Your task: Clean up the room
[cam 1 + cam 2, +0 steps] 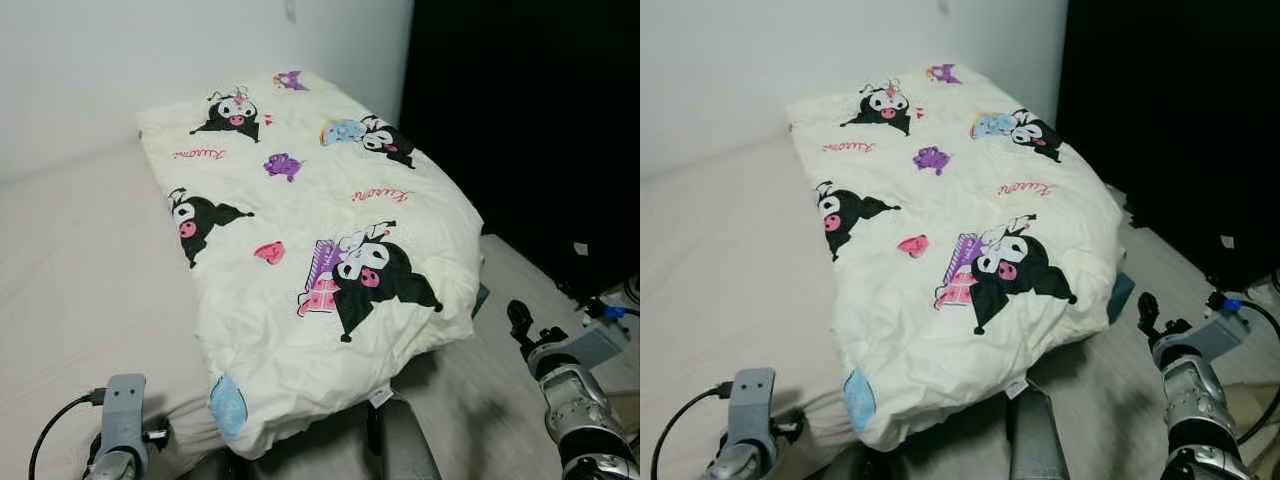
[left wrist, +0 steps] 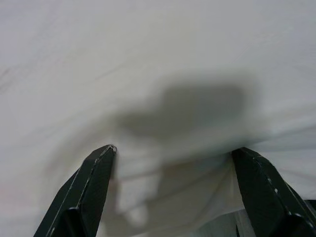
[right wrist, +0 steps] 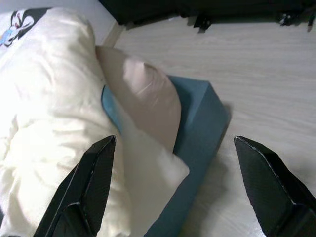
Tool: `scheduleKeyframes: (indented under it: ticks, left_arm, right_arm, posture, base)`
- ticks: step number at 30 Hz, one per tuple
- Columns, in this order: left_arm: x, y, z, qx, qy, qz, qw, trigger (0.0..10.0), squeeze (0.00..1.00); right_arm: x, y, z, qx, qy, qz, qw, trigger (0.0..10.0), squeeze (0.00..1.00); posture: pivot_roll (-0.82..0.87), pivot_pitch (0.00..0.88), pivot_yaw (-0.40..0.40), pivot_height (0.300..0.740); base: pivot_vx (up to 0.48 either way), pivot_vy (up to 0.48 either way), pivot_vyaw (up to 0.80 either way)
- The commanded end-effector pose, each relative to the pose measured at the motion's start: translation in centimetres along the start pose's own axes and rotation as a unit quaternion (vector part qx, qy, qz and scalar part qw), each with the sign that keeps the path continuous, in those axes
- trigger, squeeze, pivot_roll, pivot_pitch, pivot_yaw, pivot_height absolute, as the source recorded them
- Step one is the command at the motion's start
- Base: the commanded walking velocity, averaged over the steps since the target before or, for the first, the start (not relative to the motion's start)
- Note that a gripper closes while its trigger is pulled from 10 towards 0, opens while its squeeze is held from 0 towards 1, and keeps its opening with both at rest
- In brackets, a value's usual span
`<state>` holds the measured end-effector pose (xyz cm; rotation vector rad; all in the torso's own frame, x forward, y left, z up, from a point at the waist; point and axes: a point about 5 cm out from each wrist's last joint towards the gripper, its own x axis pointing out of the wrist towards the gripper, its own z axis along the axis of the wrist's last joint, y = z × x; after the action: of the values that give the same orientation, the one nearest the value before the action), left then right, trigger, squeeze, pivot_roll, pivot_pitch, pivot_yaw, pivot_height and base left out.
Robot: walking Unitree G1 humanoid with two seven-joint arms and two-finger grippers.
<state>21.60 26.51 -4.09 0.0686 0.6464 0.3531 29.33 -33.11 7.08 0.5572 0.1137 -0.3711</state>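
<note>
Lying folded on the right-hand part of the bed (image 1: 70,290), the cream quilt (image 1: 300,240) with its black-and-pink cartoon print is the largest thing here and, I judge, the task's main object. Its long axis runs from the near edge of the bed, by the robot, away toward the white wall (image 1: 100,70), slanting a little to the left; the near end overhangs the mattress edge and sags. It looks soft, puffy and limp, light for its bulk, and would drape and slide rather than hold shape. A thick folded edge or corner seems the best place to pinch, such as the drooping near corner by the pale blue patch (image 1: 228,405), since flat fabric in the middle would give little to grip.

The right wrist view shows the quilt's side bulging over a beige pillow (image 3: 148,96) and a blue mattress base (image 3: 197,128), with pale wood floor (image 3: 256,69) beside it.

The left end effector (image 2: 173,158) has its 2 black fingers spread apart, holding nothing, pointed at plain white bedding with its shadow on it. The right end effector (image 3: 175,148) is likewise spread wide and empty, aimed at the pillow and base just beside the quilt's edge.
</note>
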Motion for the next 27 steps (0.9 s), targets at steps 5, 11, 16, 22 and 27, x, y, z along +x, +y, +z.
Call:
scheduleKeyframes:
  ticks: [5,11,16,22,27]
  left_arm:
    - [-0.6,4.6,0.0,-0.110,-0.038,0.010,0.993,10.0,0.00]
    - [-2.5,4.8,4.6,-0.093,-0.161,-0.267,0.946,10.0,0.00]
    - [-5.3,3.9,5.9,-0.033,-0.152,-0.426,0.891,10.0,0.00]
    - [-7.0,2.0,8.5,-0.012,-0.173,-0.488,0.855,10.0,0.00]
    - [-7.4,0.7,9.3,-0.016,-0.205,-0.472,0.857,10.0,0.00]
  right_arm:
    - [0.4,0.0,2.2,0.041,-0.051,0.014,0.998,10.0,0.00]
    - [0.4,-1.5,4.8,0.052,-0.089,-0.026,0.994,10.0,0.00]
    - [0.2,-2.1,5.6,0.064,-0.106,-0.032,0.992,10.0,0.00]
    - [0.5,-0.4,5.8,0.170,-0.135,0.079,0.973,10.0,0.00]
    - [0.9,1.7,5.0,0.205,-0.124,0.169,0.956,10.0,0.00]
  posture:
    - [-0.04,0.244,0.121,0.577]
    - [-0.01,0.278,0.132,0.577]
    - [0.01,0.298,0.159,0.577]
    - [0.04,0.320,0.185,0.577]
    - [0.07,0.340,0.194,0.577]
  base:
    - [0.000,0.000,0.00]
    - [0.000,0.000,0.00]
    - [0.000,0.000,0.00]
    - [0.000,0.000,0.00]
    - [0.000,0.000,0.00]
